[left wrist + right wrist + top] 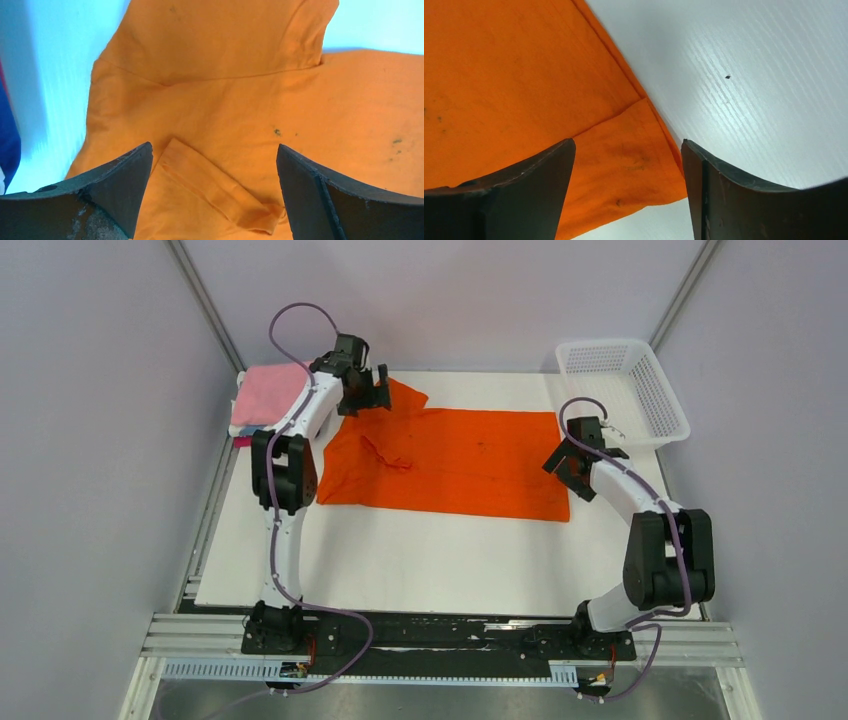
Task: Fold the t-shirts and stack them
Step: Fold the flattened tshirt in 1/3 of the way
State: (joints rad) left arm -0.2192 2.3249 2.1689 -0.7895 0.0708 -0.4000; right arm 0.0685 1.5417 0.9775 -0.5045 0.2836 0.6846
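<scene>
Lying flat on the table (400, 560), long axis left to right, the orange t-shirt (470, 460) is flanked by both arms: the left gripper (368, 393) is poised over its far-left sleeve, the right gripper (571, 468) over its right hem corner, both with jaws parted and nothing grasped.

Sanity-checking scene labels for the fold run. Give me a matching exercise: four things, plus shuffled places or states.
Things:
1. orange t-shirt
2. white mesh basket
3. pink t-shirt
4. right gripper

Places or states:
A. far right corner of the table
B. open, above a hem corner
C. spread out in the middle
D. folded, at the far left corner

Pairs: 1-C; 2-A; 3-D; 4-B
</scene>
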